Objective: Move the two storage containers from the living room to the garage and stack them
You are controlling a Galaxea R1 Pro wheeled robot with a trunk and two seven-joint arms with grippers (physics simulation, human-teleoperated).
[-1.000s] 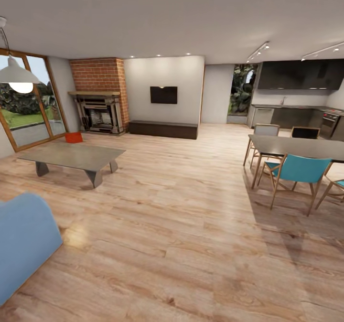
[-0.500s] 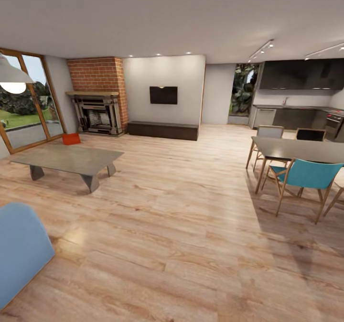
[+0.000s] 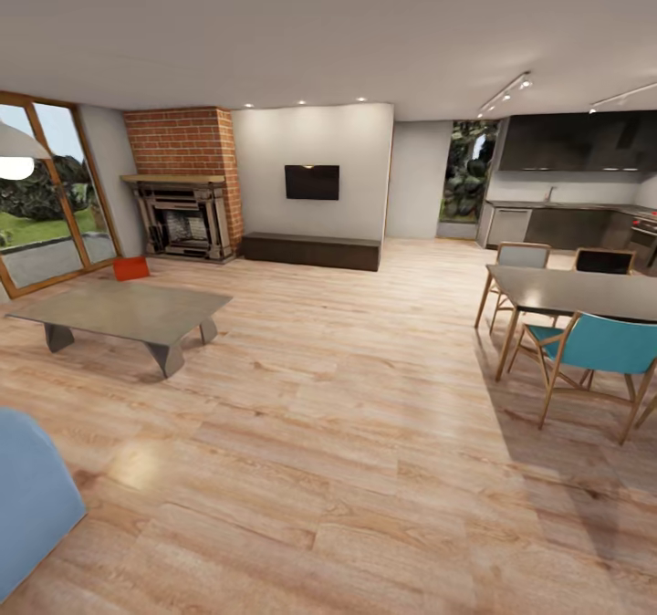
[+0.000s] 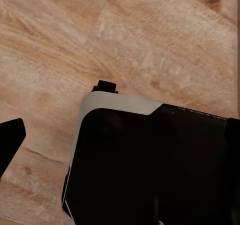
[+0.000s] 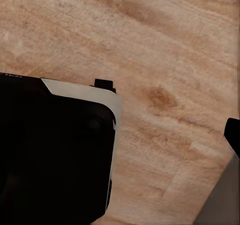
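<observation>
Looking left to right across the living room, I see the blue sofa corner (image 3: 27,496) close at my left, the low grey coffee table (image 3: 123,312) beyond it, and one red-orange storage container (image 3: 130,268) on the plank floor (image 3: 347,432) just behind that table, near the brick fireplace (image 3: 187,186). The black TV (image 3: 311,182) hangs over the long dark cabinet (image 3: 310,250), and the dining table (image 3: 575,291) with its teal chair (image 3: 598,346) stands at my right. The second container I cannot find.

My wrist cameras look down at planks and my own dark body (image 4: 150,165); I cannot tell whether my jaws are spread or pressed together.

The risk, as I judge it: the coffee table lies between me and the container, so a straight run could clip its edge or the sofa. Reaching over the table could tip the thin-walled bin.

Compared with a second ago, the whole view has shifted: sofa, table and container sit further left, the chairs further right — my camera moved, not the furniture.
</observation>
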